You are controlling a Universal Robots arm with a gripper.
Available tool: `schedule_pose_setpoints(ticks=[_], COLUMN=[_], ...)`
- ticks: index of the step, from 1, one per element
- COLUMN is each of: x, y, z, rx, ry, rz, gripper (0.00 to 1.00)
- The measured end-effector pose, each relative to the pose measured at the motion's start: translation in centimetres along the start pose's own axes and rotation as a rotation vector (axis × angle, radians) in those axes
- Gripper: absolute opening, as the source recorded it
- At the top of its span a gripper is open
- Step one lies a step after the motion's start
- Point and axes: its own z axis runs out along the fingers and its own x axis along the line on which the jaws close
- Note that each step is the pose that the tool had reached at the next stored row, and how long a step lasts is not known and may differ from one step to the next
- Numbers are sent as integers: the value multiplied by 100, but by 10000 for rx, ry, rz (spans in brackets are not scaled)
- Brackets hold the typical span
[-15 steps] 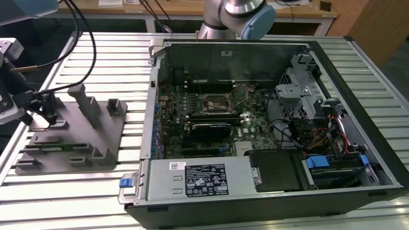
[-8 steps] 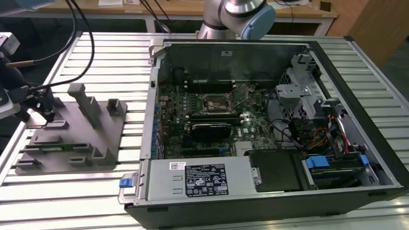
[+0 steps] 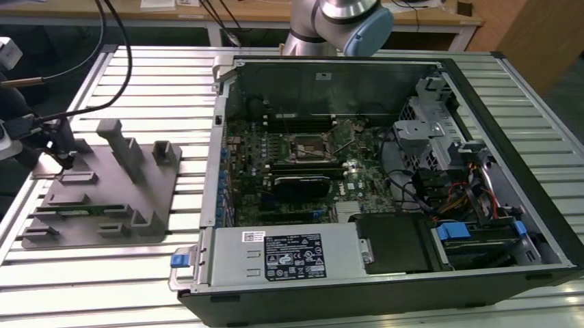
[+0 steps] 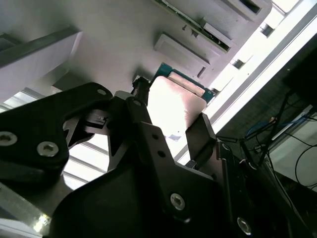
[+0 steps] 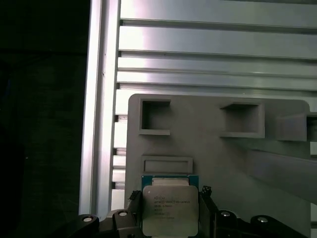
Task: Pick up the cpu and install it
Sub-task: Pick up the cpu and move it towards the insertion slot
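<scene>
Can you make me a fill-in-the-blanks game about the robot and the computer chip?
The cpu is held near a ___ tray. The tray is at the exterior view's ___, the case at its right. The case is ___, not closed. The end effector is nearest the ___.
Missing: grey; left; open; cpu.

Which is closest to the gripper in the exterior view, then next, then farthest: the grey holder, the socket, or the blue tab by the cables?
1. Holder: right under the gripper, on the exterior view's left.
2. Socket: mid-motherboard, inside the case.
3. Blue tab: far across the case, on the exterior view's right.
</scene>
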Motion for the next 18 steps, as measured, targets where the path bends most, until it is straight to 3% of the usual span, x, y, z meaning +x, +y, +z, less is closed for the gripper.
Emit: schedule_pose_setpoints(ticks=[18], x=[-5], y=[22], z=[-322], rx=[0], ry=[0], rz=[0], gripper=[54])
